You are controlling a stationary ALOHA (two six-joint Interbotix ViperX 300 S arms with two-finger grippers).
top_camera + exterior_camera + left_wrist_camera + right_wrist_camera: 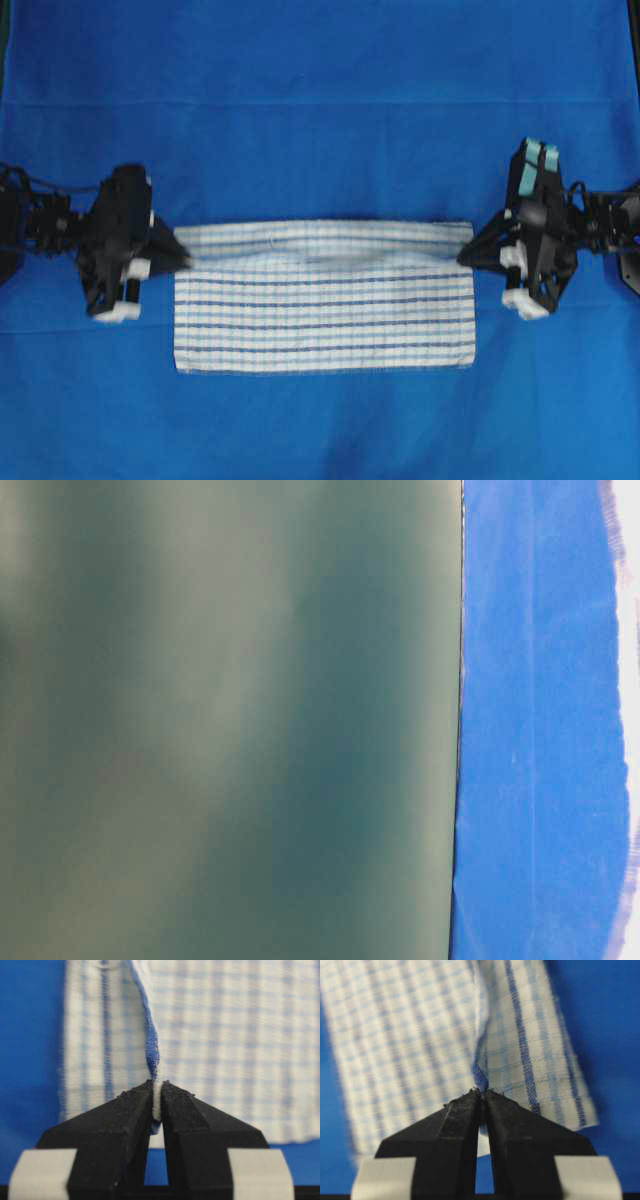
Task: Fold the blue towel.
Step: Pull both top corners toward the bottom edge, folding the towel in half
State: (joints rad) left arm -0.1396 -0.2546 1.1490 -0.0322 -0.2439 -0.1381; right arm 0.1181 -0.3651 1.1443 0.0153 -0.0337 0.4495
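Note:
The blue towel, white with dark-blue stripes and pale-blue checks, lies across the middle of the table. Its far part is lifted and stretched between the two grippers. My left gripper is shut on the towel's left edge; the left wrist view shows the hem pinched between the black fingertips. My right gripper is shut on the towel's right edge; the right wrist view shows the cloth pinched at the fingertips. The near part of the towel lies flat.
The plain blue table covering spreads all around the towel. The table-level view shows only a blurred grey-green surface and a strip of blue covering.

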